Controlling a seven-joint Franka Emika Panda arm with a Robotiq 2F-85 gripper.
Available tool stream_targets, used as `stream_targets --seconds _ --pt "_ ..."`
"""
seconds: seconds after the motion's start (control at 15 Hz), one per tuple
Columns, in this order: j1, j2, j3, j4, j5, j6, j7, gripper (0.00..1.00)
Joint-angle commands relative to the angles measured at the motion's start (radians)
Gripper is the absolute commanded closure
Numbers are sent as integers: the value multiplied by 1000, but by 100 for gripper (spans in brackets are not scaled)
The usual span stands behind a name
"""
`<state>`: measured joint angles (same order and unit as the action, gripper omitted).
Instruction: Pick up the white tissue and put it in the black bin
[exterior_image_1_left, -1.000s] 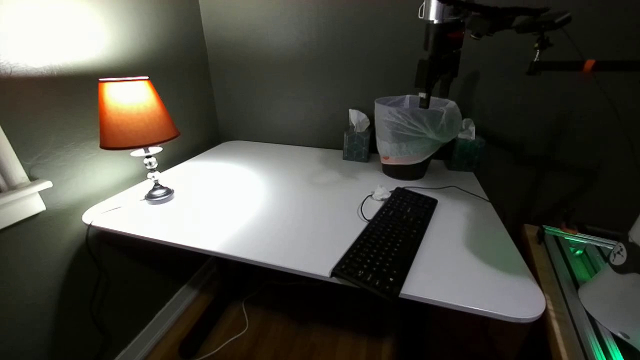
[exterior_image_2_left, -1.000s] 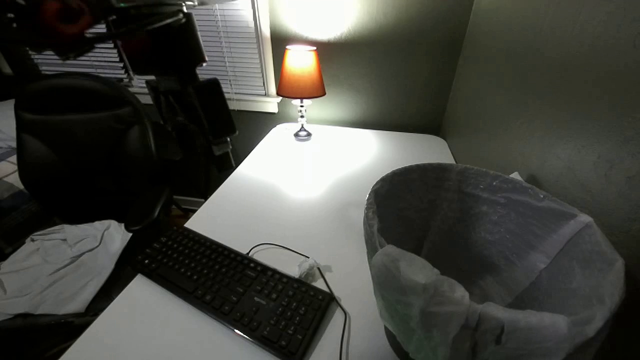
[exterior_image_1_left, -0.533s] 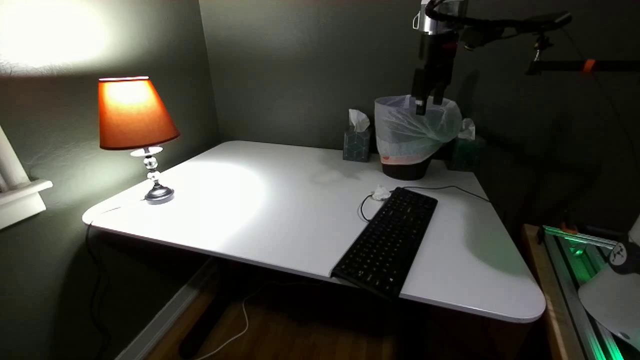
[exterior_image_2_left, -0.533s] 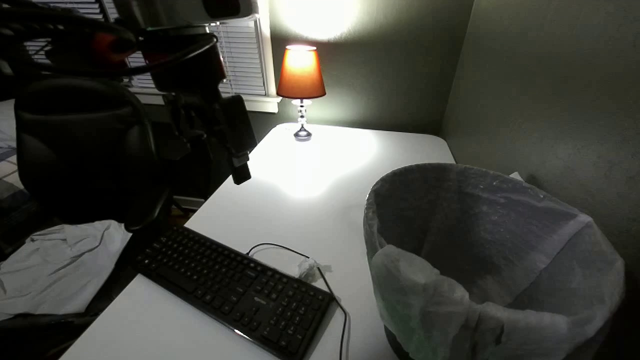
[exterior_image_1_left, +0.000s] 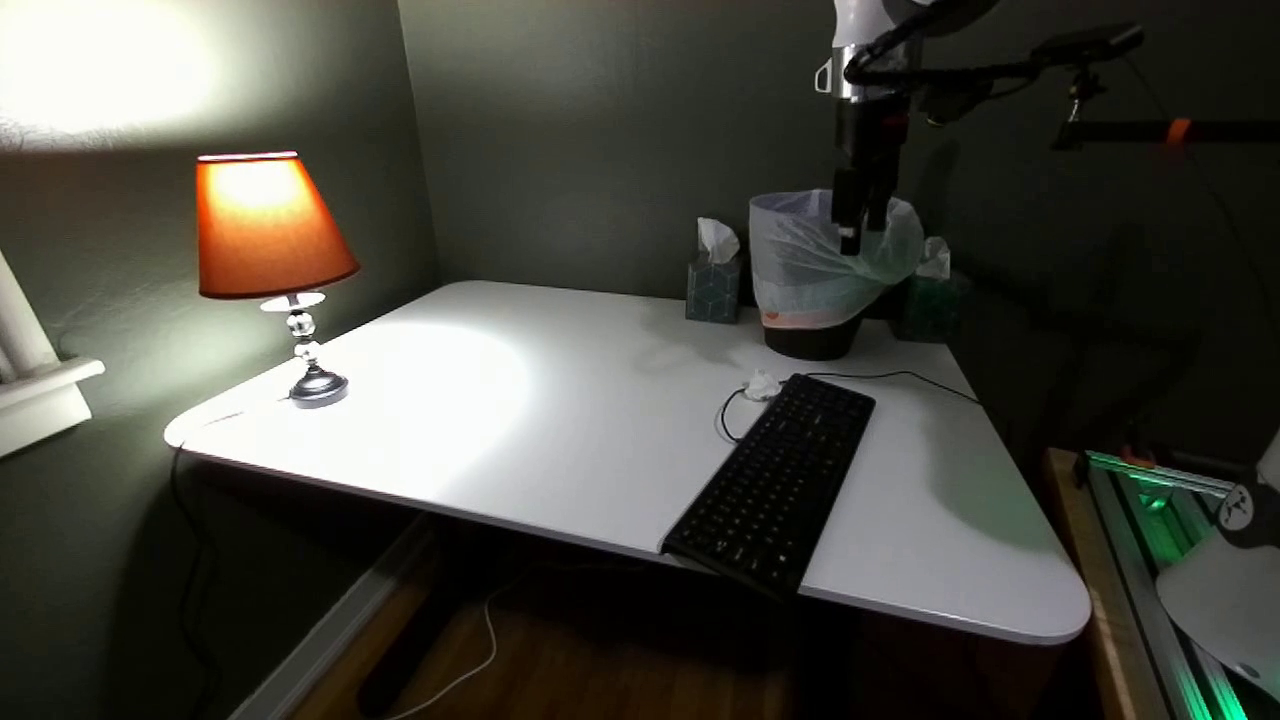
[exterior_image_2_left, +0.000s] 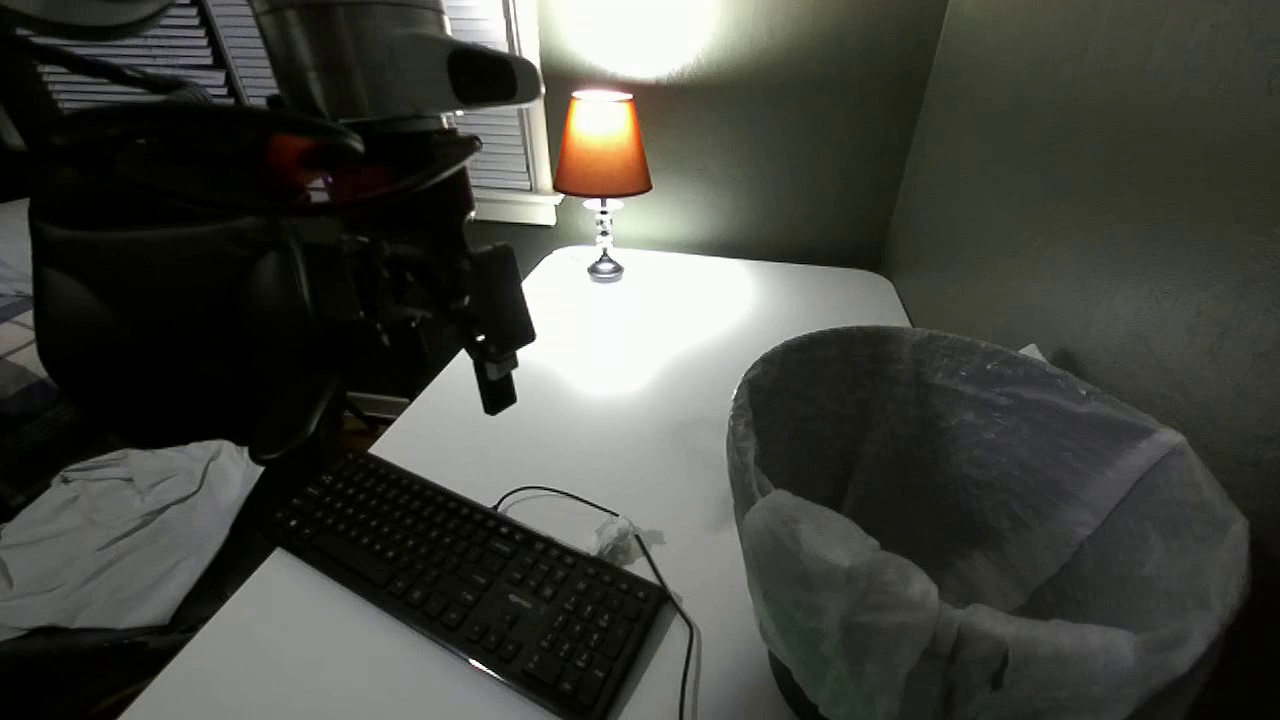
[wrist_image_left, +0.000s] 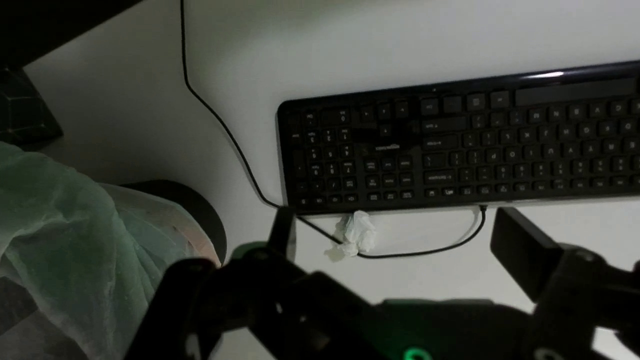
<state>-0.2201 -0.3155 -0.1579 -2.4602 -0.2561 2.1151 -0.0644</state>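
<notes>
The white desk (exterior_image_1_left: 600, 370) is lit by the lamp (exterior_image_1_left: 265, 230) at its left in an exterior view, while the right side, where I work, is dim. In both exterior views the crumpled white tissue (wrist_image_left: 361, 231) lies on the desk just beside the keyboard (exterior_image_1_left: 775, 480), and a black cable (wrist_image_left: 390, 256) passes right at it, over or under I cannot tell. My gripper (wrist_image_left: 396, 225) hangs above with its fingers spread wide, holding nothing. In the wrist view the tissue shows nearer the left finger, so I judge I should centre on it before descending.

I would then come straight down, slowly, keeping both fingertips off the keys and the cable, and close low at the desk; something this soft should squash rather than slip. A short lift should tell me whether the cable is caught too. Only then would I carry it over the rim of the lined bin (exterior_image_1_left: 812, 341), at the far right, and well inside.
</notes>
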Motion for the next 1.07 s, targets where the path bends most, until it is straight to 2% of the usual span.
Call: stream_targets --seconds 0.0,0.27,0.67,0.87,1.0 --pt "4 100 -50 31 -11 32 -137 0" --pt "0 173 -89 32 8 153 -233 0" --pt "-1 308 -103 50 71 343 -323 0" --pt "-10 380 -97 69 128 398 -359 0" --pt "-17 434 -89 96 168 396 -377 0"
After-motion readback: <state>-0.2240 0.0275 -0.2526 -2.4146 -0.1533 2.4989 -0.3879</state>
